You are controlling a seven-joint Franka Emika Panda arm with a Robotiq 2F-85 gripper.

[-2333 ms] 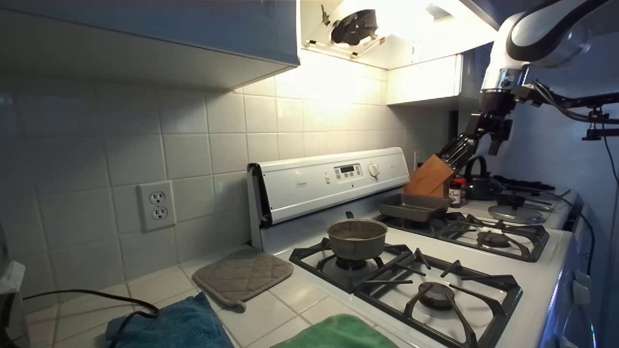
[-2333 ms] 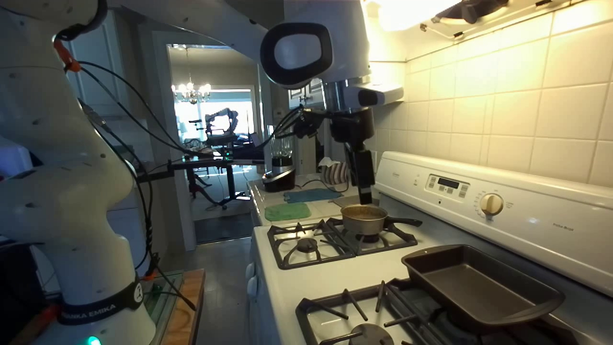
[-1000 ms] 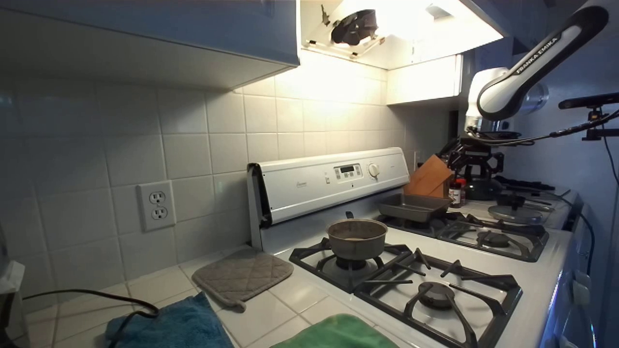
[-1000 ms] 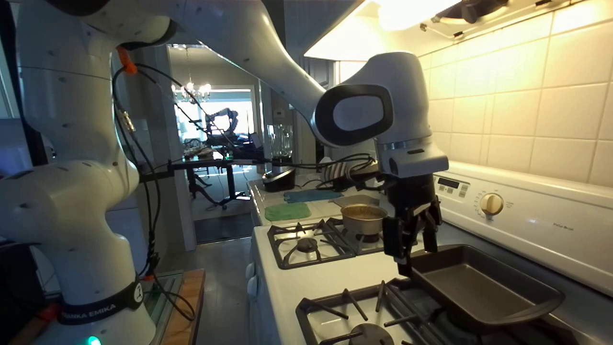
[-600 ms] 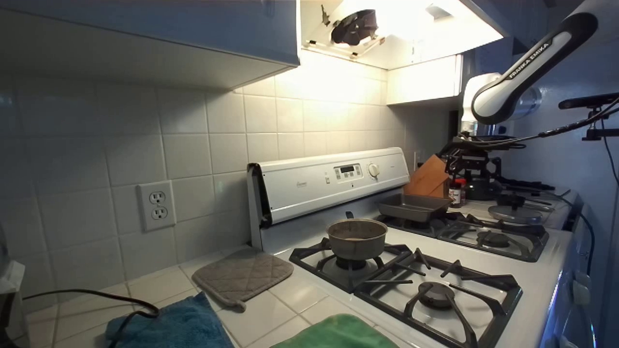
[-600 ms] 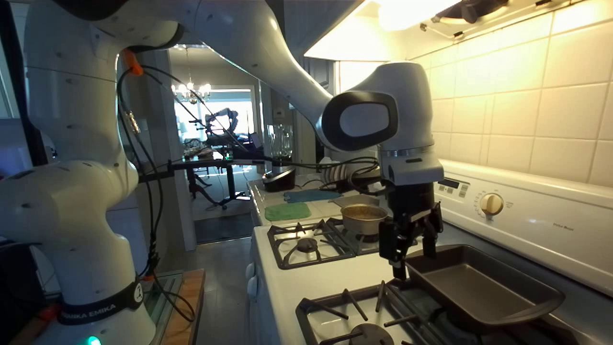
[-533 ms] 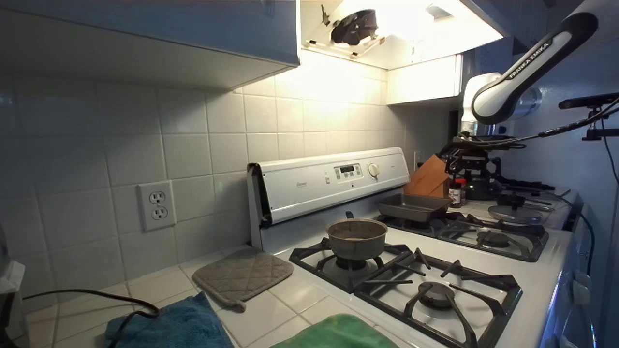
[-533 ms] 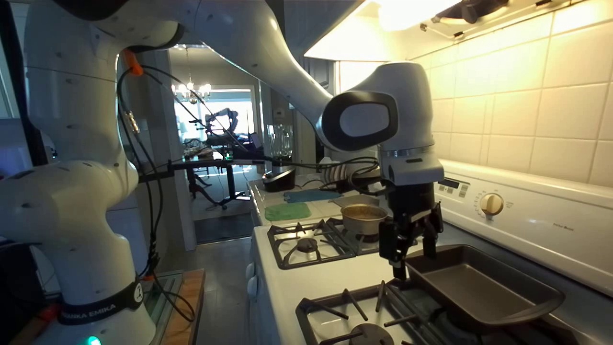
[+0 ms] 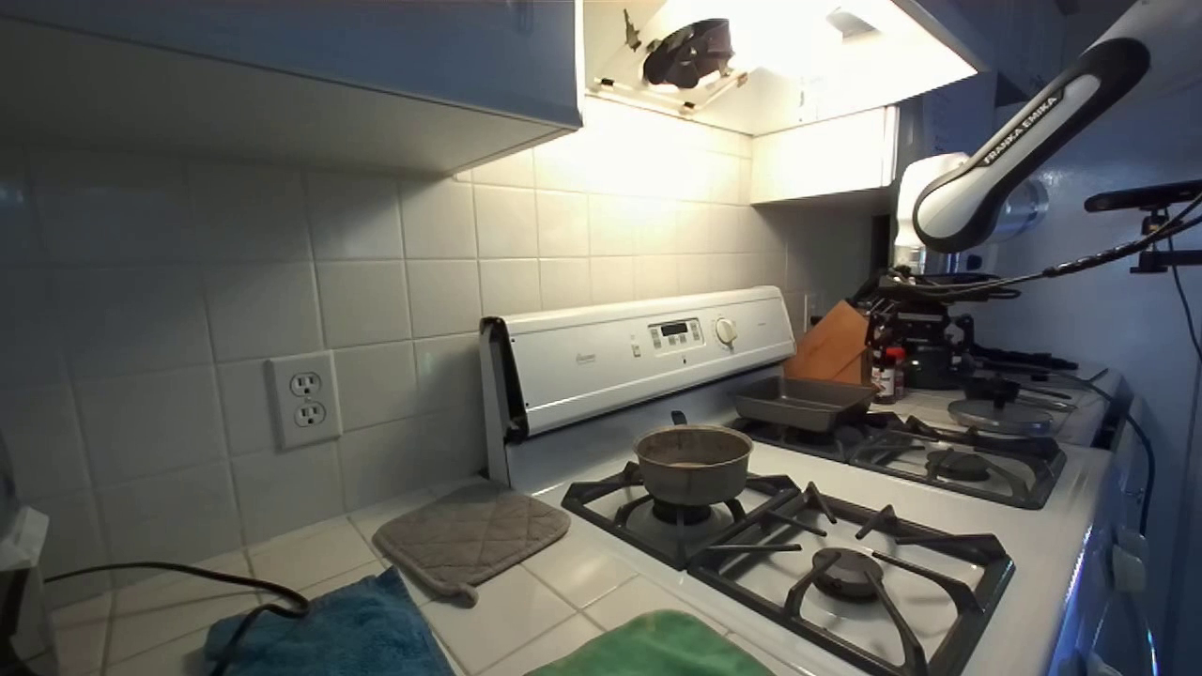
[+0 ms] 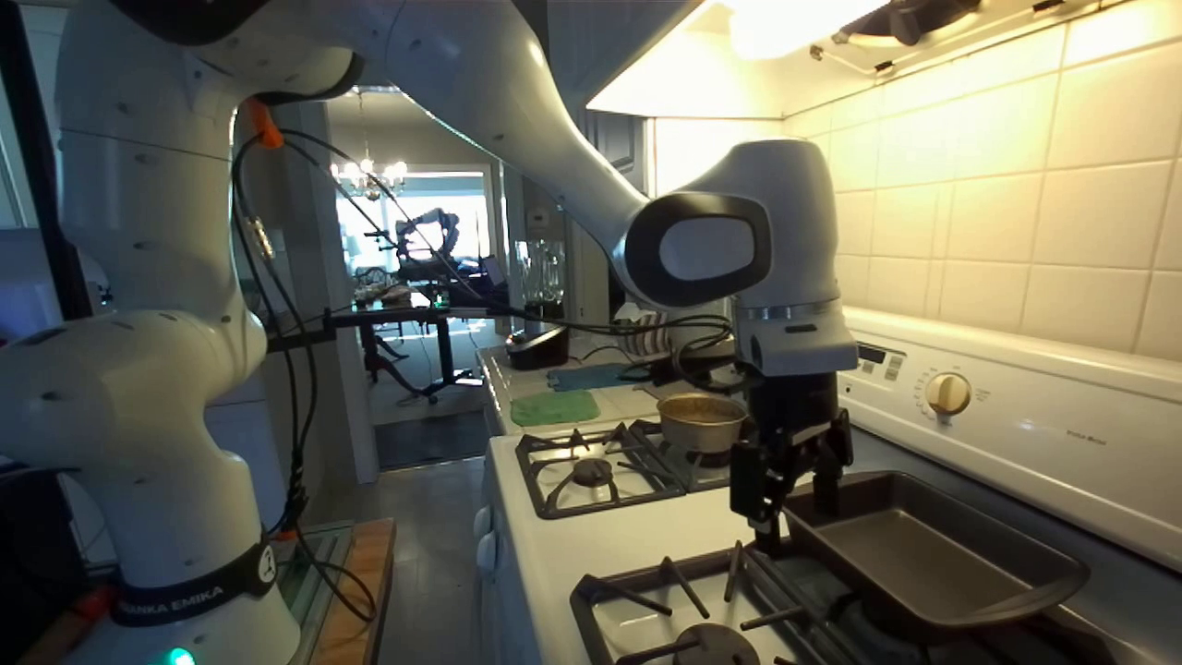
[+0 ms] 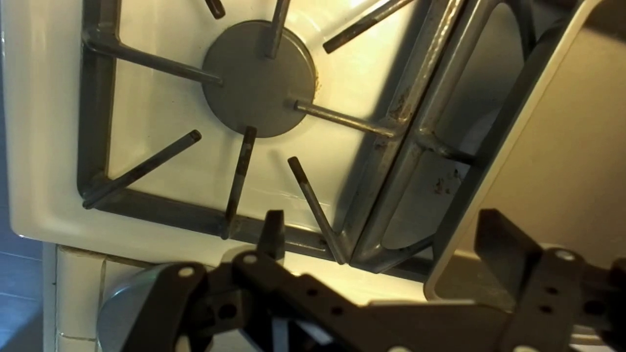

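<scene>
Baking pan (image 10: 933, 554) up on a rear grate (image 11: 403, 173), the white stove (image 10: 600, 545) spreads out beneath and around it. From where I stand, the robot arm (image 10: 794, 212) bends down towards the pan's corner. A saucepan (image 10: 697, 431) sits well apart from the pan, on another grate (image 9: 624, 528). Right at the pan's rim hangs the gripper (image 11: 383, 225), its jaws wide with nothing held; one finger (image 11: 506, 247) seems to be over the pan's inside, the other outside its wall, and I cannot tell whether either touches. Care here, I'd say, means centring that wall between the fingers, coming down slowly, and staying clear of the rear grate. FRANKA EMIKA reads plainly on the arm above the pan, and mostly on the base band (image 10: 189, 598) well away from it; small print on the control panel (image 10: 1034, 397) behind the pan, and on a jar (image 9: 885, 377) just past it, beats me.
</scene>
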